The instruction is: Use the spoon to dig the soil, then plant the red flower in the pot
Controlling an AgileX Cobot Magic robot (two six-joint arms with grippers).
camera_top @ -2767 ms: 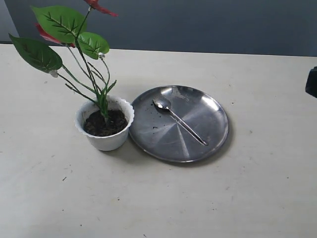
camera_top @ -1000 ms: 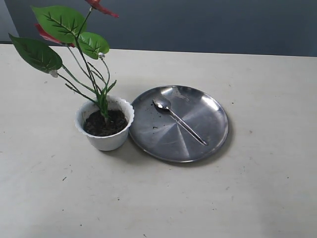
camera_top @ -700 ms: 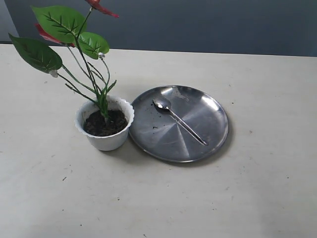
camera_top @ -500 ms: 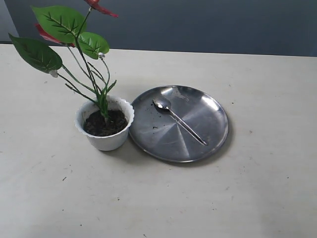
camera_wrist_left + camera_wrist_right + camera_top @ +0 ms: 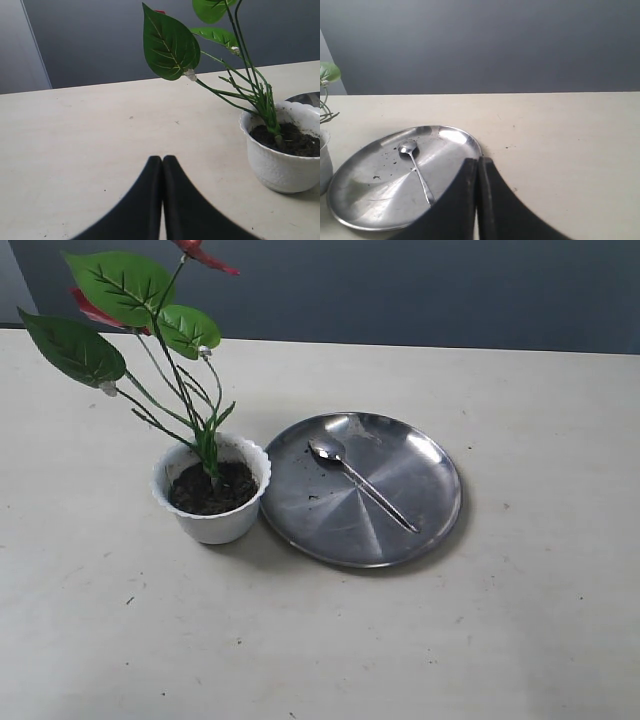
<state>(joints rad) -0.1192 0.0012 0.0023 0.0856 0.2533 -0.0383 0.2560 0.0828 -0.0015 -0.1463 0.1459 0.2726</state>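
The white scalloped pot (image 5: 212,524) holds dark soil (image 5: 195,494), and the red flower (image 5: 205,255) stands upright in it, its green stems (image 5: 172,365) rising to broad leaves. The pot (image 5: 280,170), soil (image 5: 297,142) and a leaf (image 5: 169,44) also show in the left wrist view. The steel spoon (image 5: 360,482) lies on the round steel plate (image 5: 425,480), also seen as spoon (image 5: 417,170) in the right wrist view. My left gripper (image 5: 162,159) is shut and empty, off to the pot's side. My right gripper (image 5: 478,160) is shut and empty beside the plate (image 5: 360,200).
The pale table (image 5: 540,620) stretches around pot and plate. A dark grey wall (image 5: 420,290) runs behind the far table edge. A few soil crumbs speck the plate. Neither arm shows in the exterior view.
A dark part of the right arm at the exterior view's right edge 2.8 s ago has left the frame. Pot, flower, spoon and plate have not moved.
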